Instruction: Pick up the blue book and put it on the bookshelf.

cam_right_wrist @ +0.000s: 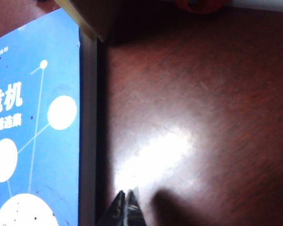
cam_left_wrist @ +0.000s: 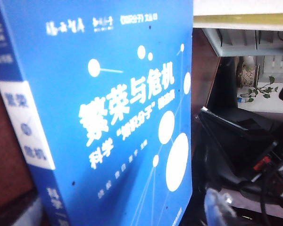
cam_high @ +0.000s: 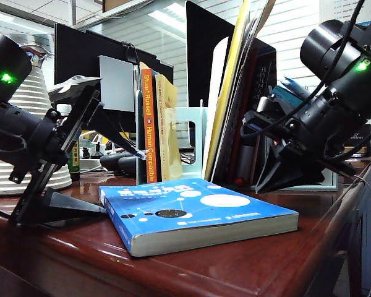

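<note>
In the exterior view the blue book (cam_high: pixel 198 216) lay nearest the camera, flat and cover-up on the dark wooden table (cam_high: pixel 284 260), with the left gripper (cam_high: pixel 80 204) low at its spine edge and spread wide, holding nothing; one finger seemed to rest on the table beside the spine. The right gripper (cam_high: pixel 278 176) hung near the book's far edge, its state hard to read there. Behind stood the bookshelf (cam_high: pixel 191 133), crowded with the orange-spined book (cam_high: pixel 148 124) and leaning volumes, so a poorly aimed insertion could topple them. The left wrist view was filled by the book's cover (cam_left_wrist: pixel 113 117) and spine; a closure from there might only shove the flat book across the slick table instead of lifting it. In the right wrist view the right gripper's tips (cam_right_wrist: pixel 127 209) appeared nearly together over bare table (cam_right_wrist: pixel 203 94) beside the page edge (cam_right_wrist: pixel 87 141), empty; so placed, they could slip off and let the pages fan.
</note>
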